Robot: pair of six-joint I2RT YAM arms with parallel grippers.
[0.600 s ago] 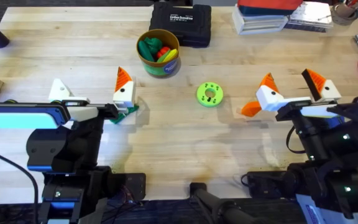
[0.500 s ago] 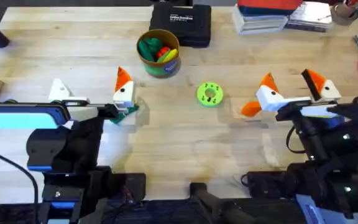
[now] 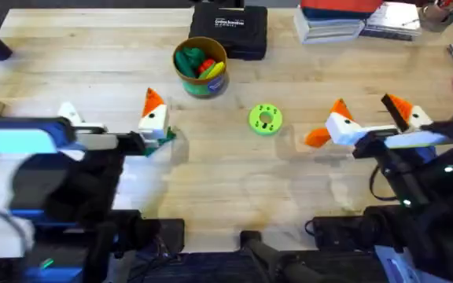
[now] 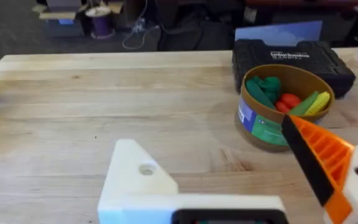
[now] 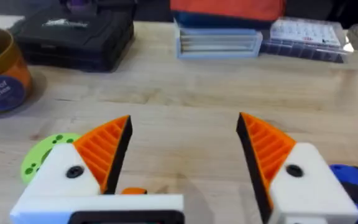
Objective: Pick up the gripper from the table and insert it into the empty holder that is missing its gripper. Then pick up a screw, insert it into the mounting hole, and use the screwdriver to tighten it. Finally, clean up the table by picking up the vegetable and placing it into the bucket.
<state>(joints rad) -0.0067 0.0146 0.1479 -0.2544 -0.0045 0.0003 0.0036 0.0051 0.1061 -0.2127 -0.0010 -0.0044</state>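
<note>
Surface: wooden table (image 3: 234,181).
Lime-green disc (image 3: 265,119): lay at table centre, at 9 o'clock from the right gripper (image 3: 370,115).
Right gripper: fingers spread, grasping nothing.
Left gripper (image 3: 110,118): fingers spread, unloaded.
Bucket (image 3: 200,67): at 1 o'clock from left gripper.

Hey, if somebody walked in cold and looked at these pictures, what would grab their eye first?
Probably the mustard-yellow bucket holding bright toy vegetables, far-centre on the wooden table before a black case. Next, the lime-green disc mid-table. Then the white, orange-padded tools: the left tool and right tool, both open.
</note>
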